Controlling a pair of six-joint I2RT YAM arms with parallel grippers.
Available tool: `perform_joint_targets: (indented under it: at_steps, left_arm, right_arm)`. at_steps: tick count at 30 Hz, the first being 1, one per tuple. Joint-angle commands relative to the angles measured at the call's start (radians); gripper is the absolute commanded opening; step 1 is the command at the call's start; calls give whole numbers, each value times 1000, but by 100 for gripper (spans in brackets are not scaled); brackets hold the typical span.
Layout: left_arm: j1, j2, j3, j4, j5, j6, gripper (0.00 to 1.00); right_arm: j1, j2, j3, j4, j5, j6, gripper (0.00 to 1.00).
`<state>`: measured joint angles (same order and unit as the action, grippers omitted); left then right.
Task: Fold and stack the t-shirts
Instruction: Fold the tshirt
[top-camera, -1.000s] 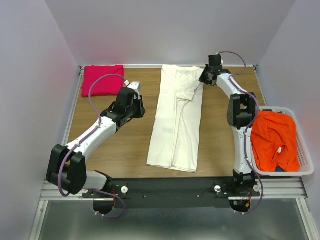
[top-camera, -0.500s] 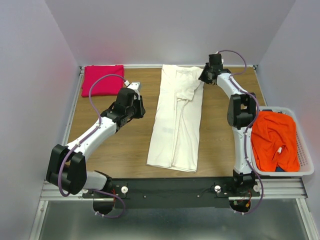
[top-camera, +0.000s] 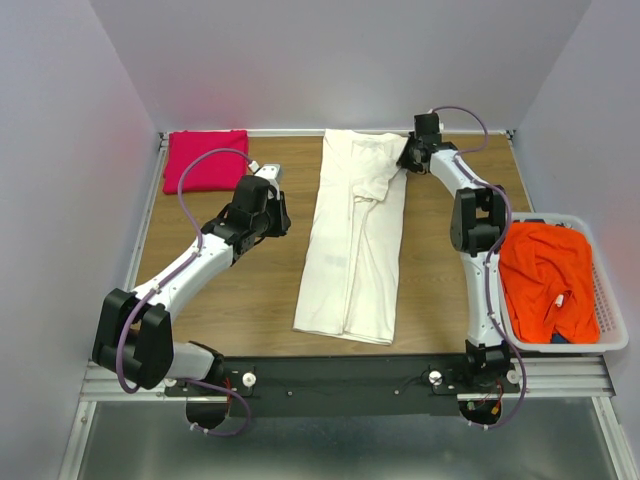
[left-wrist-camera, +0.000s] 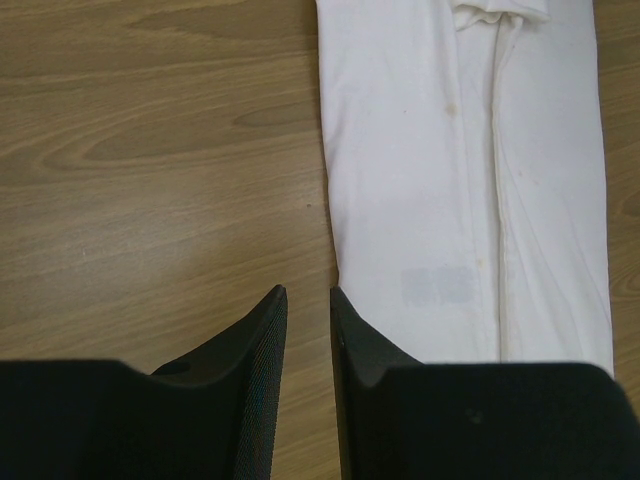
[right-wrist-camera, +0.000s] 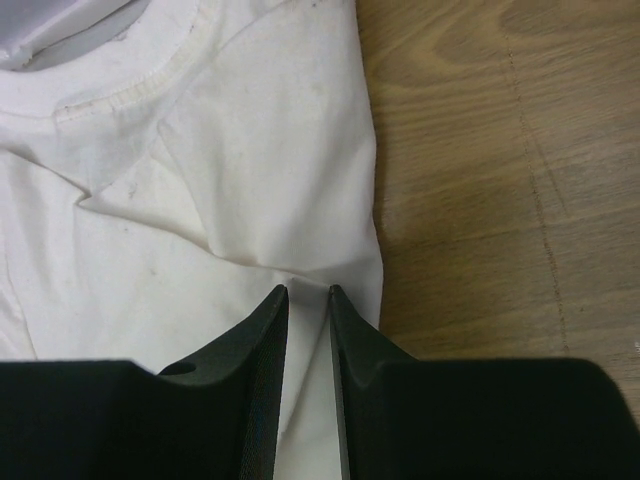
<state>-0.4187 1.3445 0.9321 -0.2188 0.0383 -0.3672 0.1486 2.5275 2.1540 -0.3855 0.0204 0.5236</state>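
Observation:
The cream-white t-shirt (top-camera: 355, 240) lies in the middle of the table, folded lengthwise into a long strip with its collar at the far end. It also shows in the left wrist view (left-wrist-camera: 460, 200) and the right wrist view (right-wrist-camera: 200, 200). My right gripper (top-camera: 408, 155) (right-wrist-camera: 308, 290) is part open on the strip's far right edge, where creases run into the fingertips. My left gripper (top-camera: 278, 215) (left-wrist-camera: 305, 292) is part open and empty over bare wood beside the strip's left edge. The magenta-pink t-shirt (top-camera: 205, 160) lies folded at the far left corner. The orange-red t-shirt (top-camera: 545, 280) lies crumpled in the basket.
A white plastic laundry basket (top-camera: 612, 310) stands at the table's right edge, beside the right arm. White walls close in the table at the back and on both sides.
My right gripper has shifted slightly left, onto the cream-white shirt's far right edge. The left arm and the shirts have not moved.

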Motion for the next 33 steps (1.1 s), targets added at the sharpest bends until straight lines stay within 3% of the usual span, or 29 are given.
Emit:
perform_joint_targets:
  at_steps: [1,13,23,33]
  left_arm:
    - [8,-2,-16,19,22,10,32]
    - [8,2,-18,21,25,10,32]
    - [8,7,-18,21,26,7,32]
    - [8,12,-16,22,28,8,32]
  right_arm:
    - [2,31,40,2,36,-19,30]
    - [3,31,18,3,61,-23,30]
    - [3,39,37,2,-3,-22,29]
    - [3,16,12,5,-14,-11,12]
